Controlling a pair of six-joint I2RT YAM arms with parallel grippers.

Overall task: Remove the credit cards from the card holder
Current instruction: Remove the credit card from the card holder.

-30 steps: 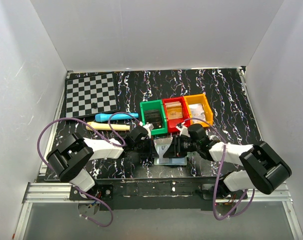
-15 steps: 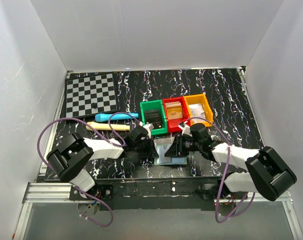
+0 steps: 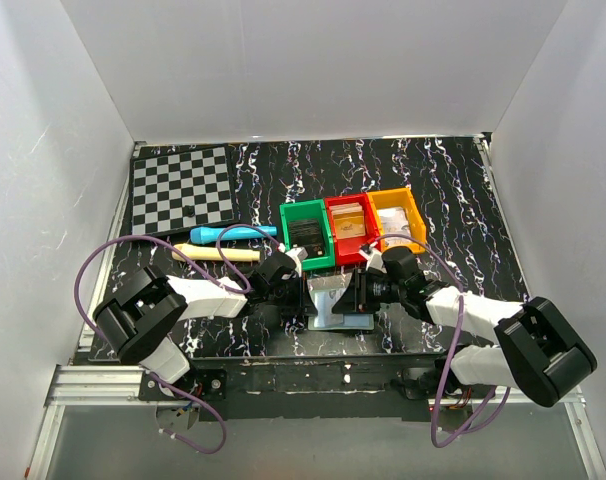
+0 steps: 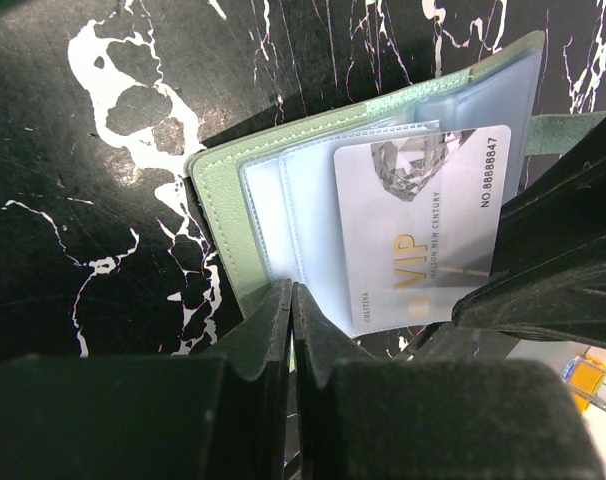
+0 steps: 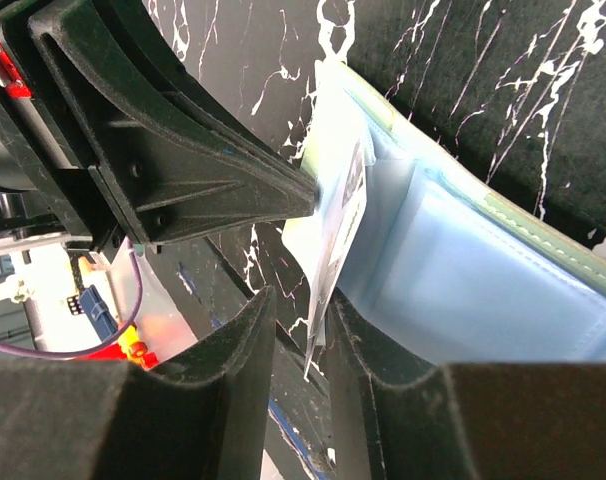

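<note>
The card holder (image 3: 333, 312) lies open near the table's front edge, grey-green with pale-blue panels (image 4: 218, 185). A silver credit card (image 4: 423, 225) marked VIP sticks about halfway out of a pocket. My left gripper (image 4: 291, 290) is shut on the holder's left edge. My right gripper (image 5: 303, 305) is open, its jaws on either side of the card's free edge (image 5: 338, 215); the card rests against one finger, with a gap to the other. In the top view the right gripper (image 3: 358, 292) is at the holder's right side. No dark card shows.
Green (image 3: 306, 233), red (image 3: 349, 227) and orange (image 3: 399, 218) bins stand just behind the holder. A chessboard (image 3: 181, 188) lies at the back left, with a blue tool (image 3: 228, 233) and a wooden stick (image 3: 218, 253) in front of it.
The right arm's elbow has swung right and nearer the front edge while its gripper stays at the holder. The left arm has not moved.
</note>
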